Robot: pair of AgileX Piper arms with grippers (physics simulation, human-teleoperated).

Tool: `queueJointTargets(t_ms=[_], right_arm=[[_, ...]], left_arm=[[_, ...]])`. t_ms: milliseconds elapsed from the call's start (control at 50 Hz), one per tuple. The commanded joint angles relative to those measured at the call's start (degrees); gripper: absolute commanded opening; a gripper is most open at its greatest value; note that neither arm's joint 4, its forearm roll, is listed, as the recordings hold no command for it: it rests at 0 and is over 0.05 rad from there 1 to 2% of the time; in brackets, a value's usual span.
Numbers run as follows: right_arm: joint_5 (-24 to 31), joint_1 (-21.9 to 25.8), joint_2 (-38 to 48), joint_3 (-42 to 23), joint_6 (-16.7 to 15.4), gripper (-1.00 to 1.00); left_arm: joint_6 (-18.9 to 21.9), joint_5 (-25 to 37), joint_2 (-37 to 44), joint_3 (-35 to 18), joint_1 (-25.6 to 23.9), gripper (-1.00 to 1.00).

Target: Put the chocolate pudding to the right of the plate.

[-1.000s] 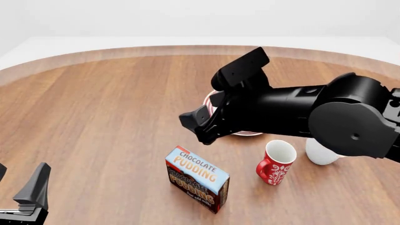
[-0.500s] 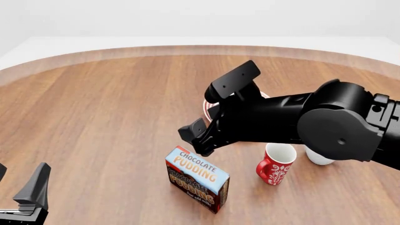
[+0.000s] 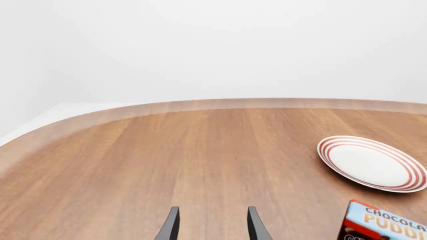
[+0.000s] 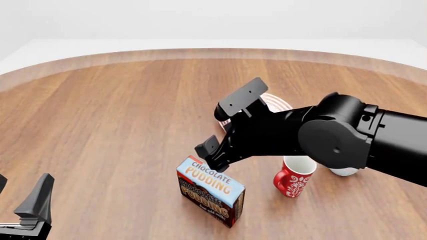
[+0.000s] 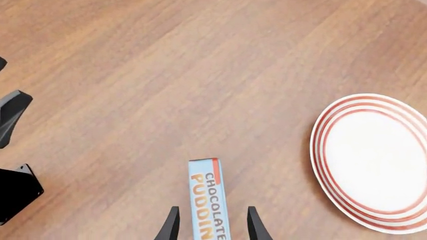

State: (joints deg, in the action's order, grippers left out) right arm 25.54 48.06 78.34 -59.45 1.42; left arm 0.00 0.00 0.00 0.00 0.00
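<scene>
My right gripper open, empty, fingers straddling blue-topped brown chocolate pudding carton for grasp (no contact visible); carton stands near-left of red-ringed white plate, so needs carrying across.

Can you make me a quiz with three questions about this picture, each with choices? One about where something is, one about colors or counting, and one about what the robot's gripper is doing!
1. Where is the chocolate pudding?
A. On the plate
B. On the table, nearer the camera than the plate
C. Inside a mug

2. How many mugs are there?
A. One
B. Two
C. Four

3. What is the right gripper doing?
A. Open, over the pudding
B. Shut on a mug
C. Holding the plate

Answers:
1. B: the box stands on the wood, in front of the plate.
2. B: a red mug and a white mug.
3. A: its fingers sit apart on each side of the box top.
</scene>
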Motion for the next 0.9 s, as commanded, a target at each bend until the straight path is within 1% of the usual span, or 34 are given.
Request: queueJointTargets(t_ms=[20, 220, 320, 360, 520, 760, 900], right_arm=[[-0.6, -0.3, 3.7, -0.7, -0.1, 1.00], [-0.5, -1.5, 4.0, 0.6, -1.6, 1.00], [-1.4, -0.6, 4.8, 1.2, -0.6, 1.00], [-2.1, -0.8, 5.8, 1.3, -0.9, 1.00], [-4.2, -0.9, 8.9, 1.2, -0.4, 1.00], [-5.1, -1.8, 8.1, 4.0, -0.4, 1.00], [-5.8, -1.7, 9.0, 4.0, -0.2, 1.00]], left_arm=[[0.0, 0.0, 0.0, 0.0, 0.0, 1.00], [0.0, 0.0, 0.0, 0.0, 0.0, 1.00], [0.0, 0.0, 0.0, 0.0, 0.0, 1.00], [0.0, 0.0, 0.0, 0.0, 0.0, 1.00], [0.0, 0.0, 0.0, 0.0, 0.0, 1.00], [0.0, 0.0, 0.0, 0.0, 0.0, 1.00], [0.0, 0.0, 0.0, 0.0, 0.0, 1.00]])
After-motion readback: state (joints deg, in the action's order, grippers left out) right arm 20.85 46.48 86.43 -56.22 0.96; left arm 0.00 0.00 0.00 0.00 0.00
